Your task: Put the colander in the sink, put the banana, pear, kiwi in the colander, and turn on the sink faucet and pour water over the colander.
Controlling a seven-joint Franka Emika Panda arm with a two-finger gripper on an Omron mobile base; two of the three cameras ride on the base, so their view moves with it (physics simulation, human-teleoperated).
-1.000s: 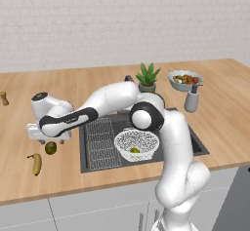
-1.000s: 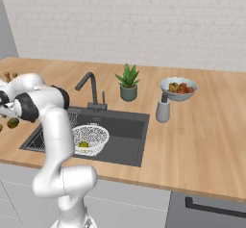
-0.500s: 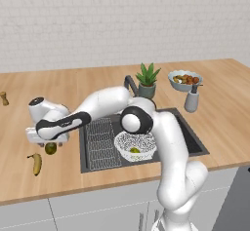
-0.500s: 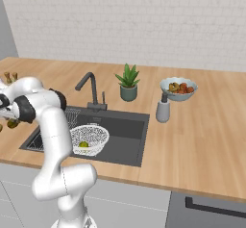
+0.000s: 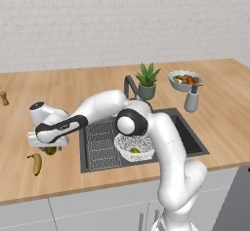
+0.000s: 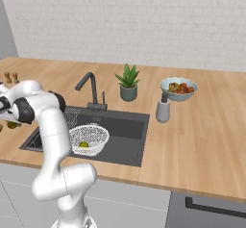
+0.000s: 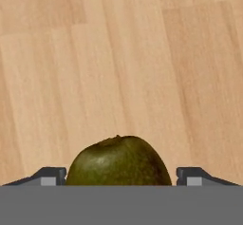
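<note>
The kiwi (image 7: 118, 160), dark olive-brown, rests on the wooden counter left of the sink (image 5: 191, 138). My gripper (image 7: 118, 175) hangs straight over it, open, one fingertip on each side with a slim gap. From the left base view the hand covers most of the kiwi (image 5: 51, 150). The banana (image 5: 36, 163) lies just in front of it. The white colander (image 5: 128, 142) sits in the sink with the yellow-green pear (image 5: 135, 150) inside. The dark faucet (image 5: 130, 85) stands behind the basin; no water runs.
A wire rack (image 5: 101, 138) fills the sink's left end. Behind the sink stand a potted plant (image 5: 147, 82), a bowl of red-orange fruit (image 5: 184, 79) and a grey soap dispenser (image 5: 192, 100). Small shakers (image 6: 11, 77) sit at the far left of the counter.
The hand has sunk a little lower over the kiwi. The fruit, colander and base have stayed put.
</note>
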